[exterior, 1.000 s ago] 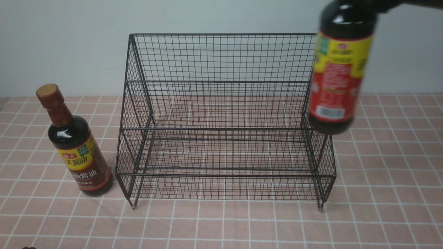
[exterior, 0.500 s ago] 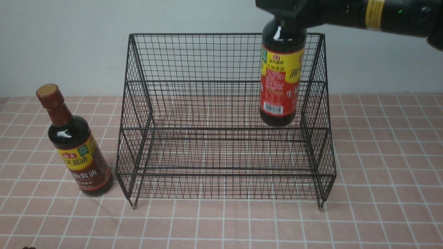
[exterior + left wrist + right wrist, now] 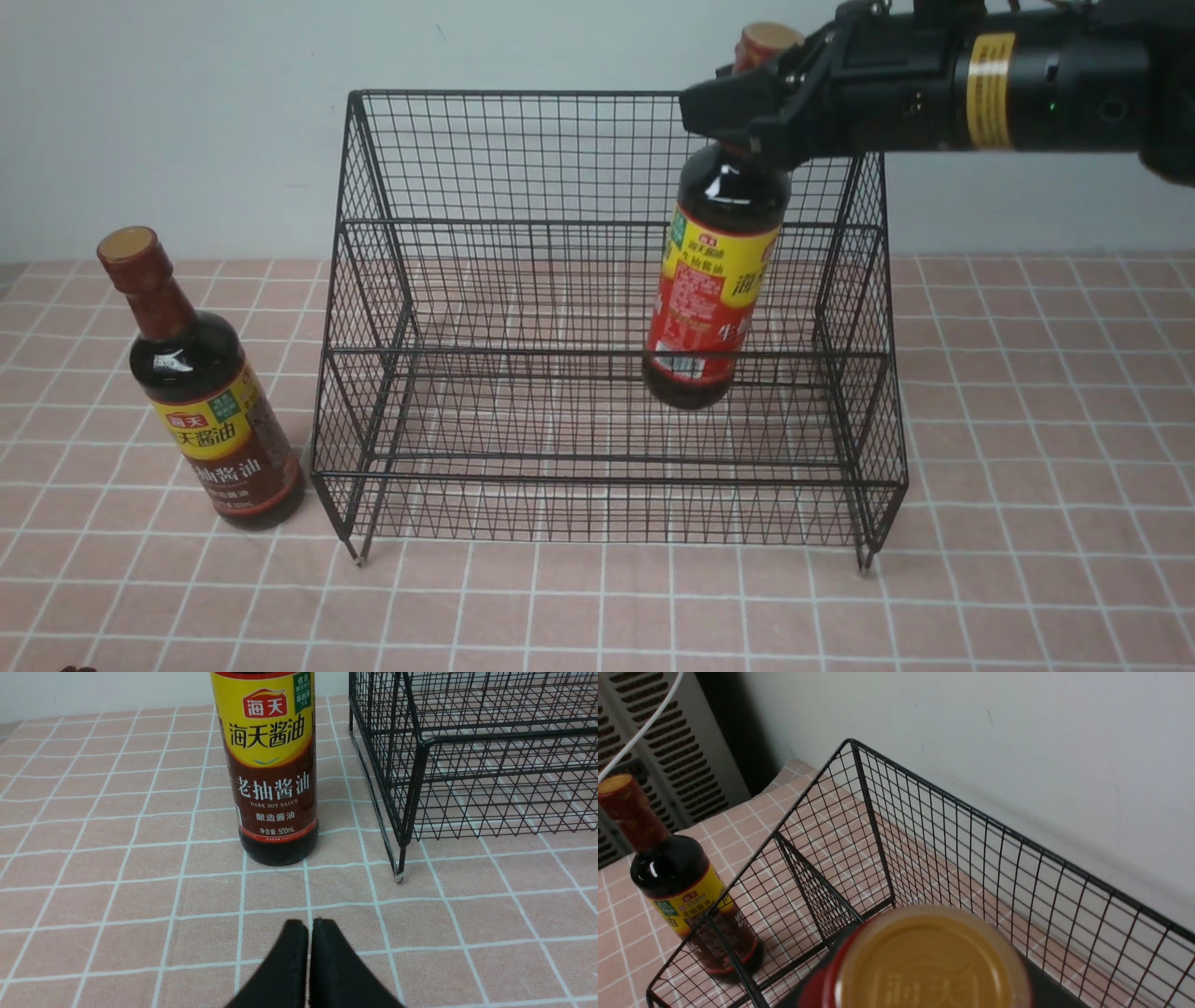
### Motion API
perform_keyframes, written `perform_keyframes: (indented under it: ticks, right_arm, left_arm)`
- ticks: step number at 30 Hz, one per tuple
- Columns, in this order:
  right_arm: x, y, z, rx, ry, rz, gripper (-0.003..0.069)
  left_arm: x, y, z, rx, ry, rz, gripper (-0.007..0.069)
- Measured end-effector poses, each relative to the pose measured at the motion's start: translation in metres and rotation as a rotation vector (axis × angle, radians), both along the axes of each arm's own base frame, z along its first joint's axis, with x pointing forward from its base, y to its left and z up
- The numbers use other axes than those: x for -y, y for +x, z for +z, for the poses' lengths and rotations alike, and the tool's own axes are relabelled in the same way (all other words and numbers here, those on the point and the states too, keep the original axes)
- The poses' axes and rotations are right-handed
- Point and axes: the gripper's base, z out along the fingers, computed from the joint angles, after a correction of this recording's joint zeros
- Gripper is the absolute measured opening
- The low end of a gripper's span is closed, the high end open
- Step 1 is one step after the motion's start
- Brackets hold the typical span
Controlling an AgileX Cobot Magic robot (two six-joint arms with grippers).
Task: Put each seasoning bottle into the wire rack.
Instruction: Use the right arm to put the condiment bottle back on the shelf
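Right gripper [image 3: 747, 117] grasps the red-label soy-sauce bottle [image 3: 709, 299] by its neck, tilted inside the wire rack [image 3: 523, 280]. Left gripper [image 3: 308, 933] is clenched empty, near the brown-label soy-sauce bottle [image 3: 273, 774].

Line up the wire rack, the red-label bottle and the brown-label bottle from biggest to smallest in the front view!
1. The wire rack: by far the largest.
2 and 3: the red-label bottle and brown-label bottle look about alike; the red one hangs tilted in the air, maybe nearer or farther, so no ranking.
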Motion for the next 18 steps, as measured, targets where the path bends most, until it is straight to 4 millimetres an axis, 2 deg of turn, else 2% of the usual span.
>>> perform_keyframes:
  ticks: [8, 18]
  right_arm:
    - [0.003, -0.001, -0.018, -0.068, -0.006, -0.032, 0.0268]
    - [0.003, -0.001, -0.02, -0.034, -0.036, -0.02, 0.0276]
  left_arm:
    - [0.0, 0.0, 0.0, 0.0, 0.0, 0.0, -0.0007]
    - [0.0, 0.0, 0.0, 0.0, 0.0, 0.0, -0.0007]
